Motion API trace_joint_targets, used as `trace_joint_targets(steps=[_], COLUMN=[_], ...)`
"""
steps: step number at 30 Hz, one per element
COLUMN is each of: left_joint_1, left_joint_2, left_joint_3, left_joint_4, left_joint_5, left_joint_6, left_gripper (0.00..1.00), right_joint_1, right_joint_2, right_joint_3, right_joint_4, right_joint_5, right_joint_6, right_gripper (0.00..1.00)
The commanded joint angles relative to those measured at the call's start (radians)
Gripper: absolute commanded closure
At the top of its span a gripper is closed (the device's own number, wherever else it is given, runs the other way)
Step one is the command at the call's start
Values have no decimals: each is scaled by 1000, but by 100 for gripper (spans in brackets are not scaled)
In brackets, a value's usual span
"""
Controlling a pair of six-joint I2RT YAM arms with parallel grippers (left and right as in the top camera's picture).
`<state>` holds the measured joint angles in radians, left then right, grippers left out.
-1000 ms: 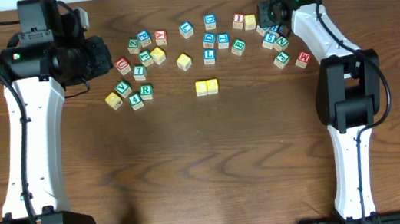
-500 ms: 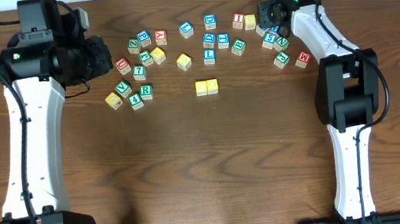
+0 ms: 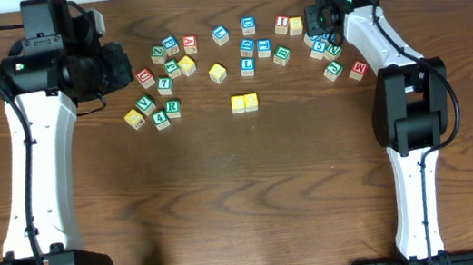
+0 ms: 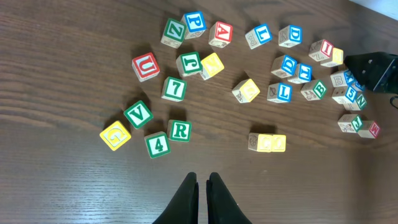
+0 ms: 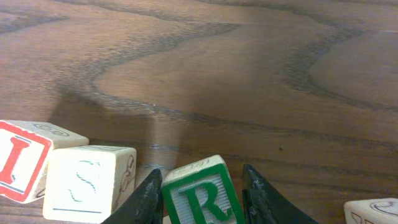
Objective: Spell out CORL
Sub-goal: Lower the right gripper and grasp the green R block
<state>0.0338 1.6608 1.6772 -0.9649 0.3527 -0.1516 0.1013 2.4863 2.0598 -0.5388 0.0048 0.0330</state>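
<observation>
Pale wooden block [image 5: 199, 198], green R

The left arm [image 3: 40, 167] reaches from the near left to the far left, its gripper [image 4: 202, 180] hanging with fingers nearly together. The right arm [image 3: 393, 66] stretches to the far right, its gripper [image 5: 202, 177] low, fingers [image 5: 261, 193] pressing both sides of the green R block [image 5: 199, 199].

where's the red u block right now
In the overhead view the red U block sits on the robot's left side, at the scatter's left edge, beside the green 7 block and above the green V block.
</observation>
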Motion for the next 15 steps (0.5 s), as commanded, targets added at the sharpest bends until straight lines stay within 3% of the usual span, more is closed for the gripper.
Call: trace_joint_targets(steps=[1, 7, 11, 15], left_joint_1=[0, 0, 0, 0], left_joint_2=[-15, -15, -15, -15], left_joint_3=[11, 11, 11, 11], left_joint_4=[-3, -2, -2, -2], left_joint_5=[-7, -7, -7, -7], left_joint_6=[21, 21, 21, 21], left_gripper=[92, 92, 92, 92], right_joint_1=[-4, -4, -2, 1], right_joint_2=[19, 19, 19, 17], right_joint_3=[6, 6, 6, 7], right_joint_4=[-11, -19, -17, 3], right_joint_5=[59, 75, 76, 75], right_joint_6=[5, 27, 58, 76], right_gripper=[66, 67, 79, 82])
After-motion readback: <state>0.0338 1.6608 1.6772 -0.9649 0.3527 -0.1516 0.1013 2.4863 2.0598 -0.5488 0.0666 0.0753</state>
